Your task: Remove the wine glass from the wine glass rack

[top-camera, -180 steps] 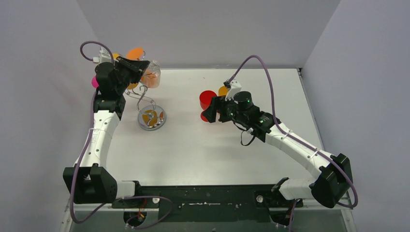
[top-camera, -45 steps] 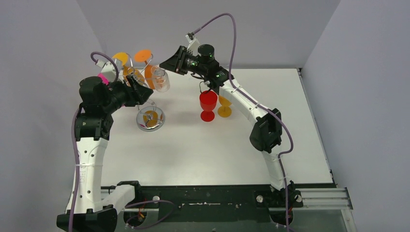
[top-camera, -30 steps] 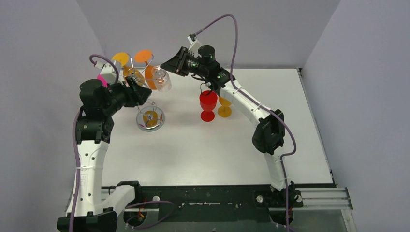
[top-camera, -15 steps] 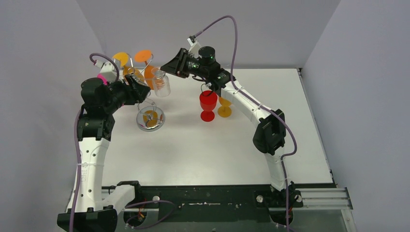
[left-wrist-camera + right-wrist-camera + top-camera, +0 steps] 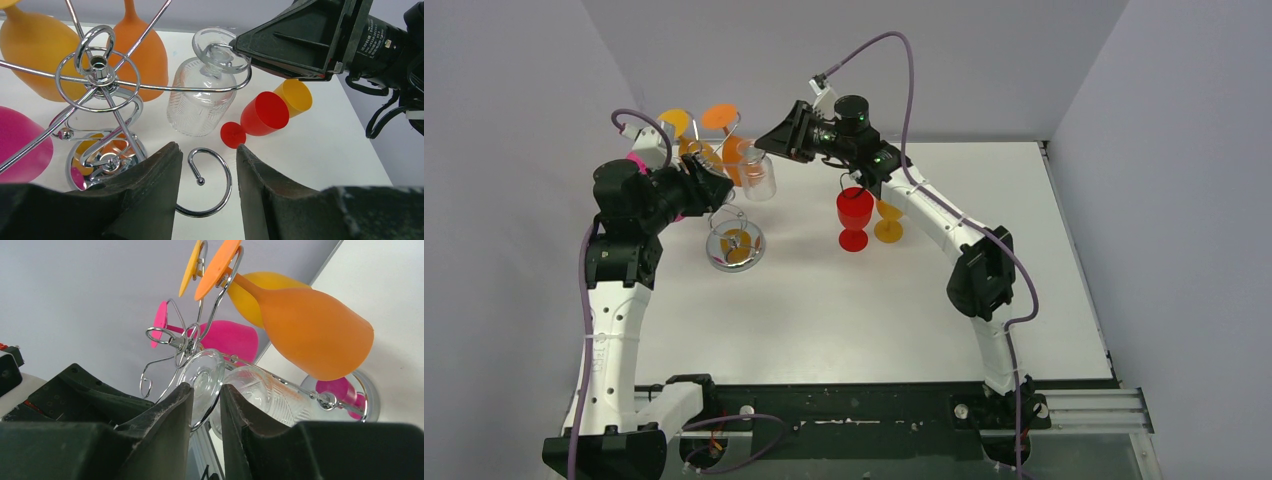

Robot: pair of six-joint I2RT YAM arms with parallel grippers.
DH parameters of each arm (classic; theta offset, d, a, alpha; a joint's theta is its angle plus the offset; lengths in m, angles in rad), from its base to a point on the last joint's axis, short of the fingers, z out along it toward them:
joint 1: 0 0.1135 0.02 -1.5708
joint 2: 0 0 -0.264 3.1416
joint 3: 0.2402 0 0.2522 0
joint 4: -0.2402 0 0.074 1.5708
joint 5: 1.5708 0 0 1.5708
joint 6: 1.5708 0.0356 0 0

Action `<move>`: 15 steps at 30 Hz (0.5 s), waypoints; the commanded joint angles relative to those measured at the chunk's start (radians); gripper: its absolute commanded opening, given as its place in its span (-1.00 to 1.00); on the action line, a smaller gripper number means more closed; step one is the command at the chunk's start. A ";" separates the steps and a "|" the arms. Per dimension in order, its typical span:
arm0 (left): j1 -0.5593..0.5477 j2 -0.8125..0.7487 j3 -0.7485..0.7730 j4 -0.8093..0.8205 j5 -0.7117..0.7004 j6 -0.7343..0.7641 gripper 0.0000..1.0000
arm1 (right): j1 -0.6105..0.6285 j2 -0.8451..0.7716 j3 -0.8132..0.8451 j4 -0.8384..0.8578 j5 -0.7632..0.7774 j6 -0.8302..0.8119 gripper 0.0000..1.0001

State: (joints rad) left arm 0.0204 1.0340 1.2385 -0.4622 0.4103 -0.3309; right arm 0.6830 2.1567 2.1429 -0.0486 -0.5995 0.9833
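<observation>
The wine glass rack (image 5: 736,245) stands at the back left, with its wire hub (image 5: 97,75) in the left wrist view. A clear ribbed wine glass (image 5: 759,175) hangs upside down from one scroll arm. My right gripper (image 5: 771,134) is at this glass's foot (image 5: 205,372). Its jaws (image 5: 206,387) stand slightly apart, so it is open, with the foot's rim and the wire arm in the gap. My left gripper (image 5: 206,147) is open around a free curled scroll end (image 5: 227,185) without touching it, just below the clear wine glass (image 5: 202,100).
Orange glasses (image 5: 310,335) and a pink one (image 5: 225,337) also hang on the rack. A red glass (image 5: 854,212) and a yellow-orange glass (image 5: 888,225) stand on the table right of the rack, under my right forearm. Grey walls close the back and sides.
Six seconds ago my right gripper was low by the red glass; it is now up at the clear glass's foot. Its jaws are closing, and over the last second the left jaws narrowed.
</observation>
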 commanded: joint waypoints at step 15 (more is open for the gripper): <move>-0.002 0.020 -0.019 -0.062 0.021 0.019 -0.23 | 0.004 -0.034 0.120 0.015 0.033 -0.020 -1.00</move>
State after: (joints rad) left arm 0.0204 1.0374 1.2381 -0.4599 0.4122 -0.3271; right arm 0.6819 2.1567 2.2005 -0.0937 -0.5682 0.9642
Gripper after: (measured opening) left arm 0.389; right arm 0.135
